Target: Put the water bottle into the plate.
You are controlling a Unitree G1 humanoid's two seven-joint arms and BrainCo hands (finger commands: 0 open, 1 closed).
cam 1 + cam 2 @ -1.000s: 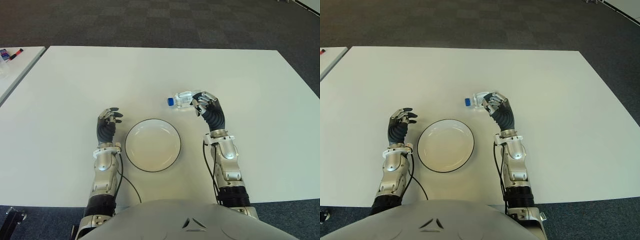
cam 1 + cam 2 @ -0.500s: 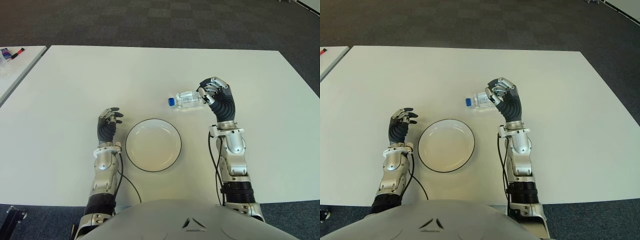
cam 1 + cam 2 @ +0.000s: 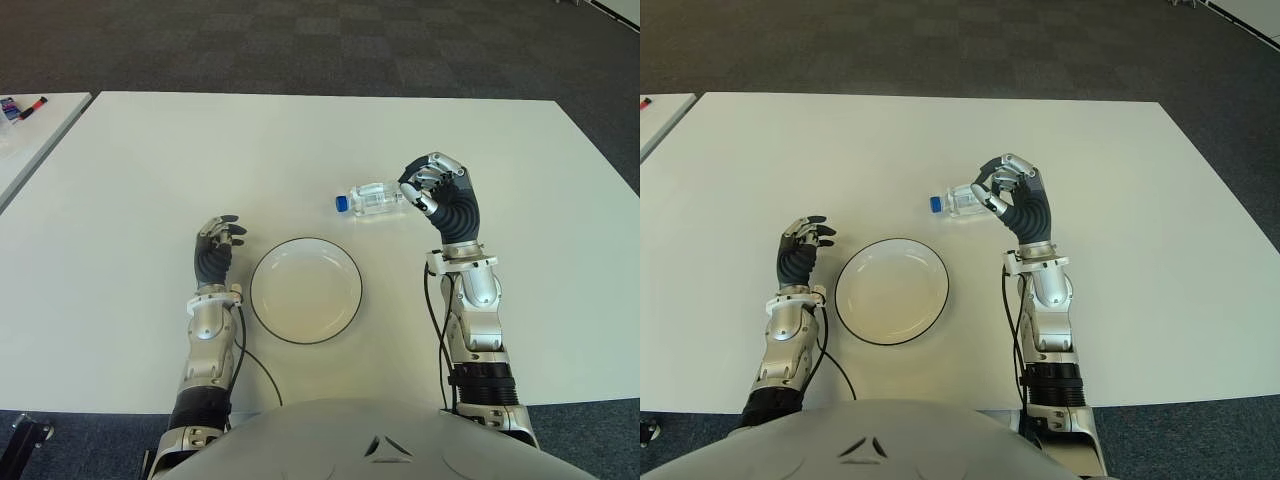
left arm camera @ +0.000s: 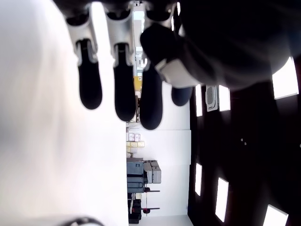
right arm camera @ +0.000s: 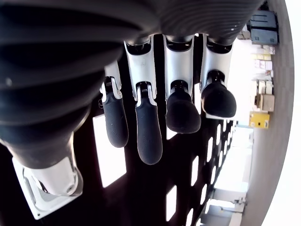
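The clear water bottle (image 3: 372, 199) with a blue cap lies on its side on the white table (image 3: 200, 150), cap pointing left, beyond the plate's right edge. The white plate (image 3: 305, 290) with a dark rim sits near the front, between my arms. My right hand (image 3: 422, 187) is raised at the bottle's base end, fingers loosely bent, fingertips (image 3: 410, 190) close to the base. In the right wrist view the fingers (image 5: 148, 127) hang with nothing between them. My left hand (image 3: 218, 238) shows idle just left of the plate, its fingers (image 4: 122, 89) holding nothing.
A second white table (image 3: 20, 140) stands at the far left with markers (image 3: 25, 106) on it. Dark carpet lies beyond the table's far edge.
My right hand, which lay over the bottle a second ago, has lifted and moved right to its base end. The bottle stays lying where it was. The left hand has not moved.
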